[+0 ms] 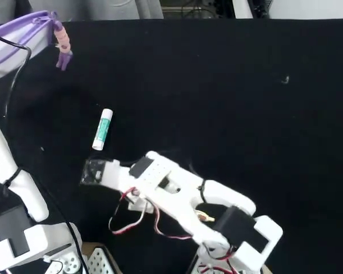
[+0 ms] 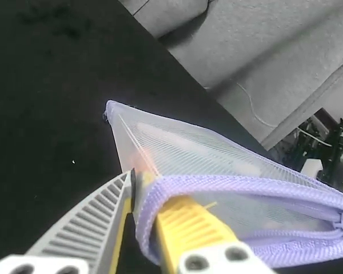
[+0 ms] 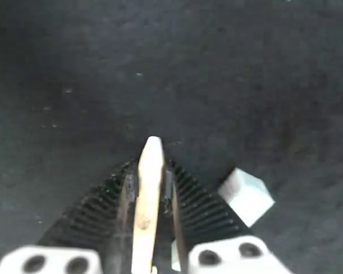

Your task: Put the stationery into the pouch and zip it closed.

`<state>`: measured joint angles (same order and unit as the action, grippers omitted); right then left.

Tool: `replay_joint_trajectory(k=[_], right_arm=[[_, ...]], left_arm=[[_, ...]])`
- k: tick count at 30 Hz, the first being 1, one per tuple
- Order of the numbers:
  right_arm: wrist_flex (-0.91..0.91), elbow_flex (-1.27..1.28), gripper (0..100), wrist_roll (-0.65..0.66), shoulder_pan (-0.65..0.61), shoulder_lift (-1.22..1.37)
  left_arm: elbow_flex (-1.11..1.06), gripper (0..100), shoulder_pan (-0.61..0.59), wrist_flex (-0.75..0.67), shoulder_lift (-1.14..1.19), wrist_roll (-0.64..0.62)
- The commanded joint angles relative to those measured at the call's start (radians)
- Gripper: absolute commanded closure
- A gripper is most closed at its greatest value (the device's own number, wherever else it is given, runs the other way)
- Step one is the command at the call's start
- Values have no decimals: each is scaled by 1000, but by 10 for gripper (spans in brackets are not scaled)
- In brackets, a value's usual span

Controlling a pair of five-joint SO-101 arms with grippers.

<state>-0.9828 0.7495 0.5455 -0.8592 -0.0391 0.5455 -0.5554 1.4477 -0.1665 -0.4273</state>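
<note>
My right fingers [image 1: 94, 171] are clenched on a pale stick [image 3: 149, 182], its long axis in line with them, just on the near side of the glue stick [image 1: 102, 129]. A white block [image 3: 246, 195] sits on the surface [image 1: 246, 114] close by. The glue stick lies loose, long axis near-to-far, with my right arm nearer to it. The pouch [image 1: 23, 31] is well beyond the glue stick, far left, my left fingers [image 2: 148, 194] clamped on its zip edge. Next I'd carry the pale stick past the glue stick to it.

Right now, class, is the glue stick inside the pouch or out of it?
Out. The glue stick lies on its side on the black table, apart from the pouch clamped in the left gripper.
</note>
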Motion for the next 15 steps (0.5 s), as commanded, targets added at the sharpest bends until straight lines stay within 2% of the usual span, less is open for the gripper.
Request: replay_joint_trajectory(k=[1, 4, 8, 15], right_arm=[[15, -45, 987, 8, 86, -77], [-20, -68, 988, 8, 152, -173], [-80, -128, 988, 8, 222, -335], [-115, -257, 988, 8, 311, -627]], left_arm=[[8, 970, -8, -23, -9, 3], [8, 970, -5, -23, -11, 3], [8, 970, 56, -12, -11, 3], [13, 970, 223, 78, -18, 3]])
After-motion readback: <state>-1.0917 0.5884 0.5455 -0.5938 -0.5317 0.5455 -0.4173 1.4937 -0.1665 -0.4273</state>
